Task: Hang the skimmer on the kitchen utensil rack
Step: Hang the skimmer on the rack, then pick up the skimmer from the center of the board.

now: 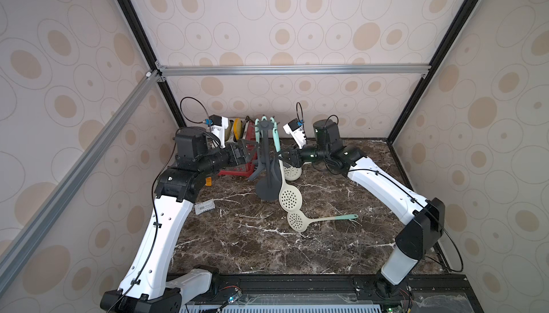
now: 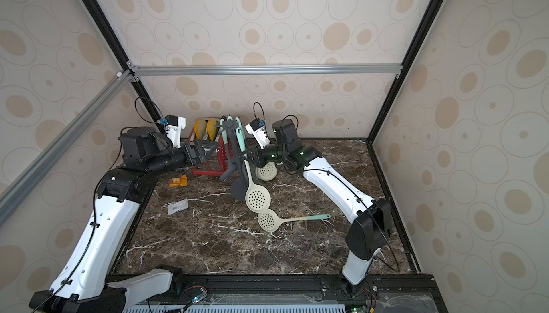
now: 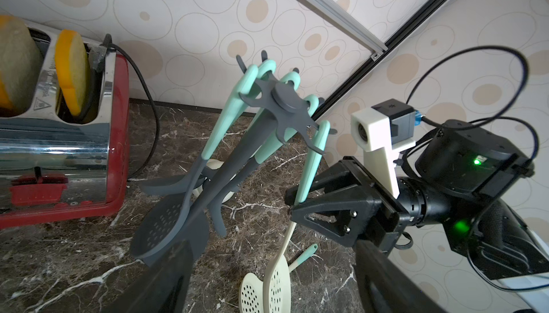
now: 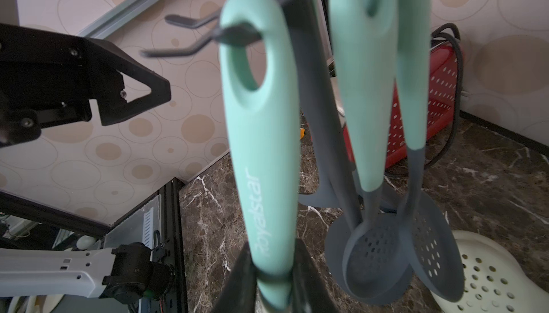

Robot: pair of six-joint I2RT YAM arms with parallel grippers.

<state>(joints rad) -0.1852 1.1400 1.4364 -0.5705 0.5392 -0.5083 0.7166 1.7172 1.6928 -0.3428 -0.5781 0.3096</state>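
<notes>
The skimmer (image 4: pixel 261 148) is threaded onto a kitchen utensil rack (image 3: pixel 282 100) hook to hang. Its handle is flanked by the right gripper (image 4: pixel 271 261), clamping uncertain. The left gripper (image 1: pixel 252 152) is held open.

A red toaster (image 3: pixel 56 148) stands on the dark stone table (image 2: pixel 237 252) at 11 o'clock, with two bread slices (image 3: pixel 72 74) poking out. An orange wrapper (image 2: pixel 178 181) lies at 10 o'clock, and a small silver packet (image 2: pixel 177 207) at 9 o'clock.
</notes>
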